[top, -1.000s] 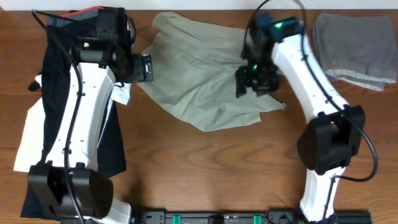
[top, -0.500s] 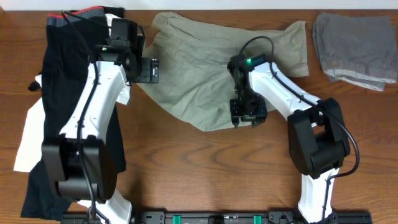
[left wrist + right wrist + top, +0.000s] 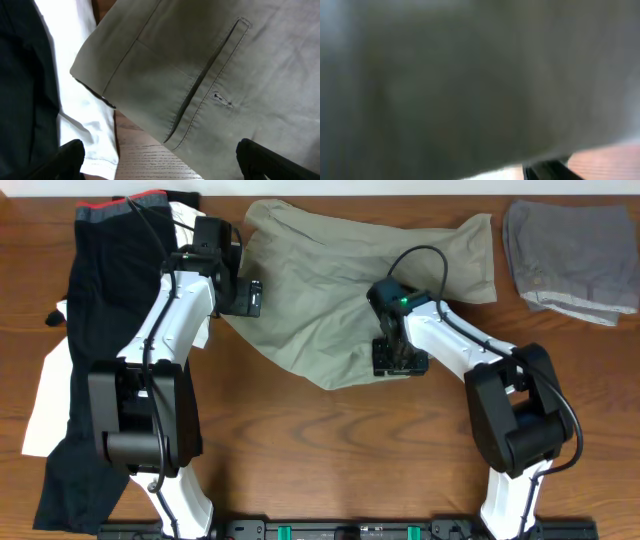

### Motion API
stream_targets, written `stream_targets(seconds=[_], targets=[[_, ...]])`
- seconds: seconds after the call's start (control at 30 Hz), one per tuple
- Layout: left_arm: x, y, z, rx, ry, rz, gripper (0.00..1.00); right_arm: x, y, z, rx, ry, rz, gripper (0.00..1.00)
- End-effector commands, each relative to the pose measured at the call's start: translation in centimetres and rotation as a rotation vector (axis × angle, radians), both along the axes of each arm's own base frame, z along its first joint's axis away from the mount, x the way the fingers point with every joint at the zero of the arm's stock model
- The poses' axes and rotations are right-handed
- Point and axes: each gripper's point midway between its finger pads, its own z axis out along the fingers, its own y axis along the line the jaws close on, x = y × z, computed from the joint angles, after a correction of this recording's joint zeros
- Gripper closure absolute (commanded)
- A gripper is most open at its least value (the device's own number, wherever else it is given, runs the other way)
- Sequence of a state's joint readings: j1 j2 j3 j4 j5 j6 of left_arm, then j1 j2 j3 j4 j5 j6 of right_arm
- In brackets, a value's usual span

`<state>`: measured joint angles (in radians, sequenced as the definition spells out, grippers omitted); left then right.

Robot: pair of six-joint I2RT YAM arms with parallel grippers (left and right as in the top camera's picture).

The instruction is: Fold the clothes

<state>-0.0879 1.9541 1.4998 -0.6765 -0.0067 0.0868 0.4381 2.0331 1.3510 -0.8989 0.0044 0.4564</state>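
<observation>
The light khaki shorts [image 3: 330, 290] lie spread and rumpled at the far middle of the table. My left gripper [image 3: 250, 297] is open at their left edge. In the left wrist view [image 3: 160, 167] its fingers stand wide apart, bare wood between them, with the shorts' pocket welt [image 3: 202, 90] just ahead. My right gripper [image 3: 400, 360] sits on the shorts' near right edge. The right wrist view is filled with blurred khaki cloth [image 3: 470, 75]. Only one dark finger [image 3: 547, 170] shows there, so I cannot tell its state.
A black garment with a red waistband [image 3: 110, 300] lies over white cloth [image 3: 50, 400] on the left, under my left arm. The white cloth also shows in the left wrist view [image 3: 75, 55]. A folded grey garment [image 3: 575, 255] lies at the far right.
My right gripper has come down from the middle of the shorts to their near right edge. My left gripper has shifted slightly right, to the shorts' left edge.
</observation>
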Motion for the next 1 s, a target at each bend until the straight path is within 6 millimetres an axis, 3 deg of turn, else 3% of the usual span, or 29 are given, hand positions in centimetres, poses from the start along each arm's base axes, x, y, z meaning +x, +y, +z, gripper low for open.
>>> stream_targets(seconds=[0.0,0.2,0.23,0.27,0.3,0.33,0.53,0.8,0.97], targets=[[-0.2,0.0,-0.3,0.008,0.011,-0.016,0.02,1.5,-0.7,0.1,-0.057,-0.088,-0.017,0.48],[-0.5,0.0,-0.4,0.009,0.025,-0.016,0.02,2.4,-1.6,0.1,-0.107,-0.132,-0.021,0.47],[-0.5,0.0,-0.4,0.009,0.026,-0.015,0.02,2.3,-1.7,-0.1,-0.108,-0.128,-0.021,0.52],[-0.5,0.0,-0.4,0.008,0.026,-0.013,0.02,2.1,-1.7,-0.2,-0.112,-0.120,-0.020,0.65],[-0.6,0.1,-0.4,0.008,0.028,-0.012,0.02,1.8,-1.9,-0.4,-0.116,-0.111,-0.020,0.89],[-0.6,0.1,-0.5,0.006,0.029,-0.008,0.02,1.6,-2.0,-0.6,-0.119,-0.104,-0.021,0.99],[-1.6,-0.8,-0.8,-0.046,0.074,-0.020,0.02,-0.6,-4.6,-1.0,-0.163,-0.009,-0.115,0.99],[-5.2,-1.3,-1.5,-0.094,0.223,0.032,0.02,-2.8,-11.2,0.1,-0.173,0.153,-0.319,0.99],[-6.4,-1.2,-1.7,-0.088,0.273,0.037,0.02,-2.3,-14.2,0.0,-0.071,0.182,-0.384,0.99]])
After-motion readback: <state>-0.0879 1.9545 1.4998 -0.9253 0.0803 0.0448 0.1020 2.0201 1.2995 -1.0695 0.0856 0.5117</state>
